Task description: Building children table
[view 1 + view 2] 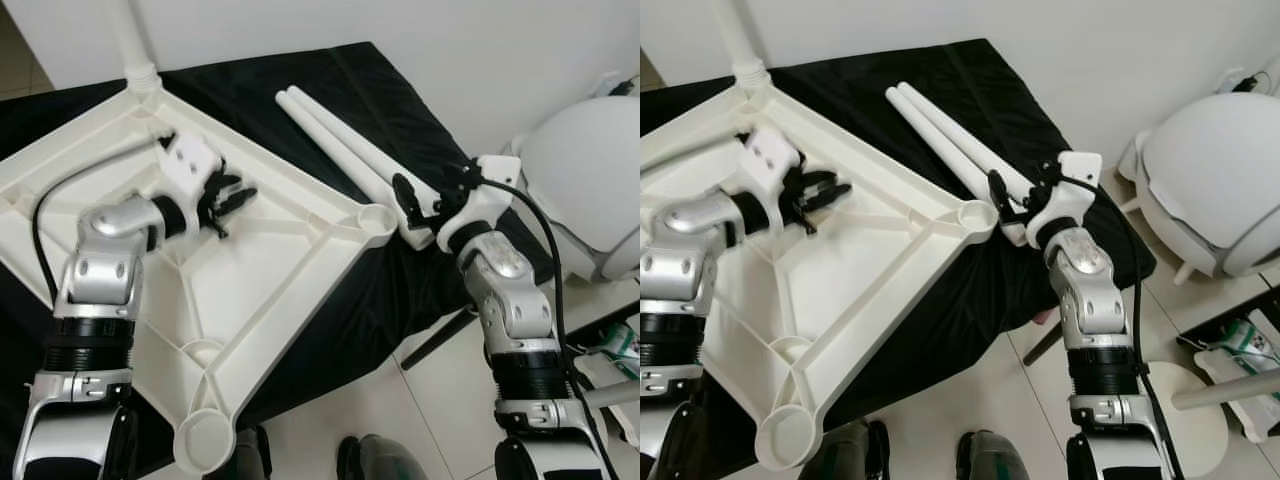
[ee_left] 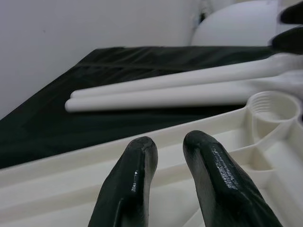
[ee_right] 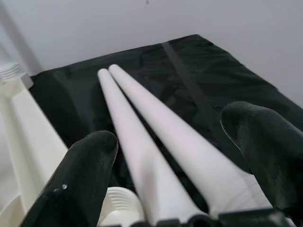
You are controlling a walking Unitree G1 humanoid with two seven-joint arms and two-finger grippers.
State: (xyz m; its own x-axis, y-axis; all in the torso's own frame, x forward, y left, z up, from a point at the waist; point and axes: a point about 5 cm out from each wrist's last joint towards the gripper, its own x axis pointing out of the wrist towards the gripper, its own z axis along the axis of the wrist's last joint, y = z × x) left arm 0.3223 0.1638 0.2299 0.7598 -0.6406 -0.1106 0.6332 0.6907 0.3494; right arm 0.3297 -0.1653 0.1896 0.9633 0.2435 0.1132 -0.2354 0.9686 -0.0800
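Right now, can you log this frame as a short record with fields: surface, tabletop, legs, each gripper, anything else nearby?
surface: black cloth over a table
tabletop: white tabletop lying upside down, ribs up, empty corner sockets
fitted leg: one white leg standing in the far corner socket
loose legs: two white legs lying side by side on the cloth
left gripper: open, above the tabletop's underside, holding nothing
right gripper: open, fingers on either side of the near ends of the loose legs
nearby: white dome-shaped thing on the floor to the right

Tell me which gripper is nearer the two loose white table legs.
Right. The right gripper straddles the near ends of the loose legs; the left gripper hovers over the upturned tabletop, well aside.
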